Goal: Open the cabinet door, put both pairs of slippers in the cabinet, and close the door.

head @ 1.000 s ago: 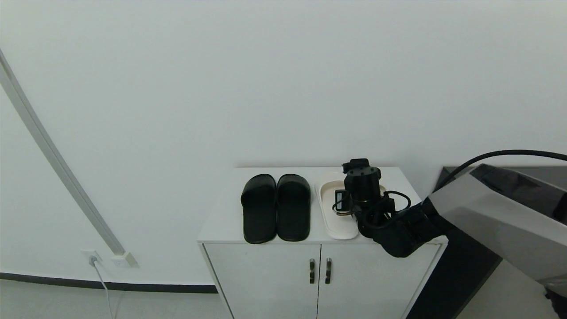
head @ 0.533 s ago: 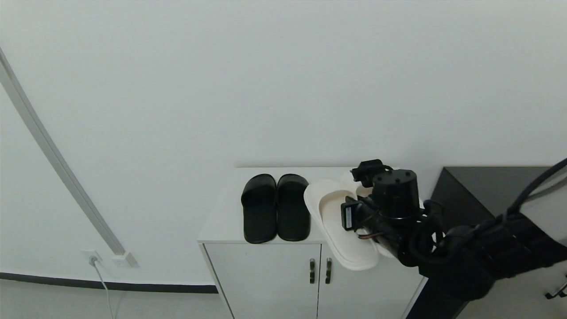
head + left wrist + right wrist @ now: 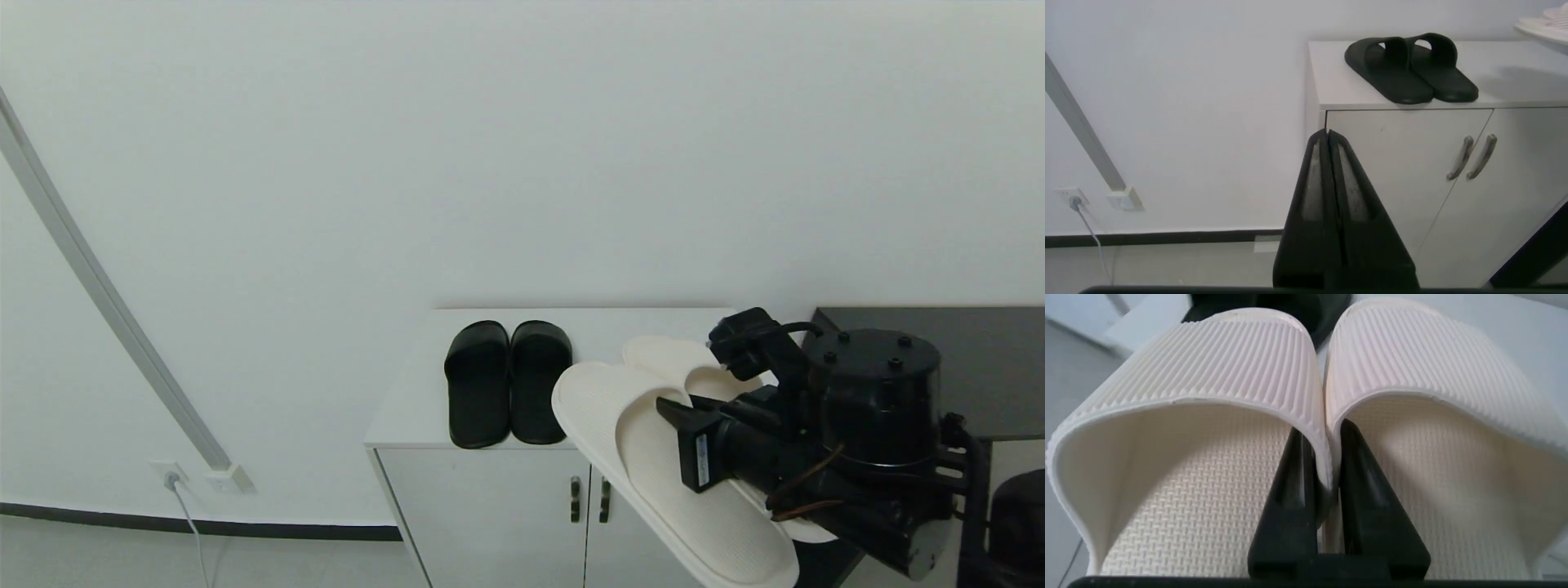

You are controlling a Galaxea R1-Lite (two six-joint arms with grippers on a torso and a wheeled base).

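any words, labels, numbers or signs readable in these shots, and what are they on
white sticker on the black block at the right arm's wrist: has print, too small to read.
black slippers, white slippers, cabinet: no text visible.
Nothing else readable.

Right arm [image 3: 869, 408]: wrist housing stands upright, with the gripper body sticking out sideways from it toward the robot's left.

Right gripper [image 3: 1325, 461]: two black fingers are clamped on the touching inner walls of the white slippers [image 3: 1221, 384], one finger inside each slipper, so the pair hangs from the fingers.

Left gripper [image 3: 1328, 151]: fingers are pressed flat together with nothing between them, pointing forward.
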